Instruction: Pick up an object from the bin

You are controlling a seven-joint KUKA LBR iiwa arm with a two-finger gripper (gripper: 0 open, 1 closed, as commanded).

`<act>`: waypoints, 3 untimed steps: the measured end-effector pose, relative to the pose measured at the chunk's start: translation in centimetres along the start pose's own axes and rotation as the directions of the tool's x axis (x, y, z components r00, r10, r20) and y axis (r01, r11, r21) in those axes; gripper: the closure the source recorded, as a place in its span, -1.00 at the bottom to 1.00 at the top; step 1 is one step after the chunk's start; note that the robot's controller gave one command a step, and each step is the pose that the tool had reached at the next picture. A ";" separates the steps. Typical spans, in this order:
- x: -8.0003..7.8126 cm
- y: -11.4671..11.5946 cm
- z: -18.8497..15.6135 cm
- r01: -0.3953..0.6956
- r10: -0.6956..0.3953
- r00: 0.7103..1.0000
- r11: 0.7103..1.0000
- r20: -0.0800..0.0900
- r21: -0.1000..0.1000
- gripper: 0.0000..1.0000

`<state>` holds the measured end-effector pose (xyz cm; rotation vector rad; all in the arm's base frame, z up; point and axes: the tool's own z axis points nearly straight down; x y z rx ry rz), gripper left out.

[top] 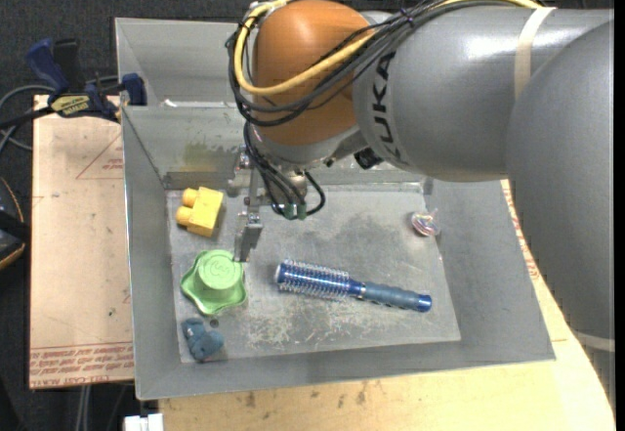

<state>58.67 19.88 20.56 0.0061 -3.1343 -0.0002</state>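
My gripper (248, 241) hangs under the orange dome, low over the left half of the bin. One thin finger shows, its tip just above the right rim of a green cup-shaped lid (216, 280) that lies on the floor. A yellow block (200, 208) sits to the gripper's upper left, a short way off. A blue hairbrush (347, 287) lies flat to the lower right of the fingertip, bristle head towards the green lid. I see nothing between the fingers.
A small grey-blue lump (204, 340) lies in the bin's front left corner. A small round pinkish piece (424, 224) rests near the right wall. The arm covers the bin's back right part.
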 end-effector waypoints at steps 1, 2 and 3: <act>2.3 0.7 12.7 0.300 -0.300 0.954 0.954 0.011 0.001 -1.00; 2.1 0.6 12.4 0.298 -0.298 0.954 0.955 0.015 0.001 1.00; 2.7 3.4 -2.2 0.307 -0.307 0.952 0.952 0.018 0.000 1.00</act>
